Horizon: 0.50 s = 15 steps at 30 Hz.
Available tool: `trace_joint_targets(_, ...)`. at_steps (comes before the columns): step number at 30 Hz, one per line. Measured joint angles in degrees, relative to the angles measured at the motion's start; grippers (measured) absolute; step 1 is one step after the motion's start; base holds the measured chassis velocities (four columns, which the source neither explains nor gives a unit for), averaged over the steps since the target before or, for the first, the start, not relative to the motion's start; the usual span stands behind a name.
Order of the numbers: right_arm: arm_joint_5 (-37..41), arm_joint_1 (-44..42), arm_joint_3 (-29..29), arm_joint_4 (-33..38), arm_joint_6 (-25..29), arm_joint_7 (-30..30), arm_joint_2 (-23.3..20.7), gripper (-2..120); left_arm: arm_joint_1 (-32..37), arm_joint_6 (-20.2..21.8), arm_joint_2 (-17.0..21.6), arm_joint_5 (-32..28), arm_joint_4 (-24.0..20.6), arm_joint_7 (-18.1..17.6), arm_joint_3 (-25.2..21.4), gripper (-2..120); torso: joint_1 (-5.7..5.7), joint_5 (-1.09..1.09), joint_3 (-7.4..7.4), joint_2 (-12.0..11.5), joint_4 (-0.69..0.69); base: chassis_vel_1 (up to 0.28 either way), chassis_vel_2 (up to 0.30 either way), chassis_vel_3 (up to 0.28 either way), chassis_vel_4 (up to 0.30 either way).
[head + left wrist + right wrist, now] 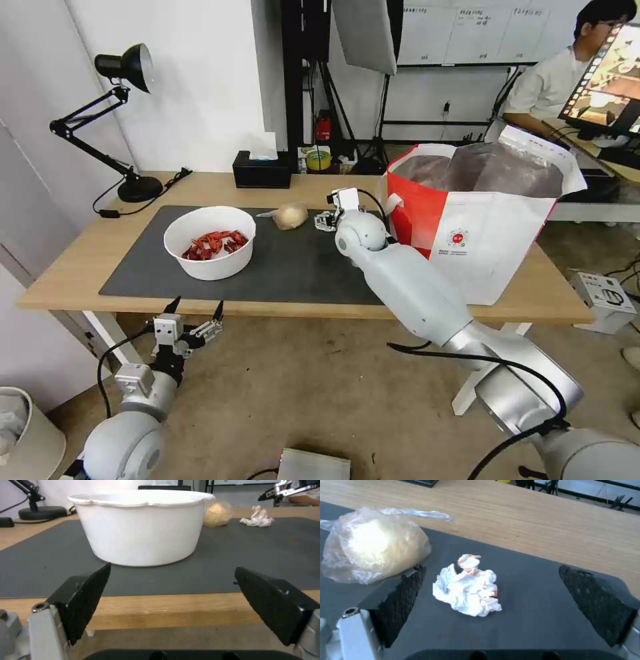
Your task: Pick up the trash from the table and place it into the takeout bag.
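A white bowl (210, 241) of red crayfish shells stands on the dark mat (300, 260) of the light-wood table (80, 267). In the left wrist view the bowl (140, 527) looms just beyond my open left gripper (173, 567), which hangs just in front of the table's front edge (195, 310). A beige lump in clear film (291, 215) lies mid-table. My right gripper (327, 220) hovers beside it, open, its fingers straddling a crumpled white tissue wad (468, 587) without touching it. The lump (375, 545) lies just outside one finger. The red and white takeout bag (480, 213) stands open at the table's right end.
A black desk lamp (123, 120) stands at the back left with its cord on the table. A black tissue box (261, 170) sits along the back edge, and a tape roll (319, 160) is off the table behind it. A white bin (27, 433) stands on the floor at left.
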Motion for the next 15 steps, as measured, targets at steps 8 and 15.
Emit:
trace_joint_targets(8, -1.12, 1.55, -1.0, -2.97, 0.48, -4.21, 0.28, 100, -0.02, -0.02, 0.21, 0.02, -0.03, 0.0, 0.0, 100, 0.0, 0.0, 0.0, 0.0, 0.0, 0.0, 0.0, 0.0, 0.0)
trace_joint_targets(15, -1.55, 2.2, -1.8, -4.75, 1.85, -8.39, -0.15, 100, -0.21, -0.02, 0.4, -0.02, 0.0, 0.0, 0.35, 100, 0.0, 0.0, 0.0, 0.0, 0.0, 0.0, 0.0, 0.0, 0.0)
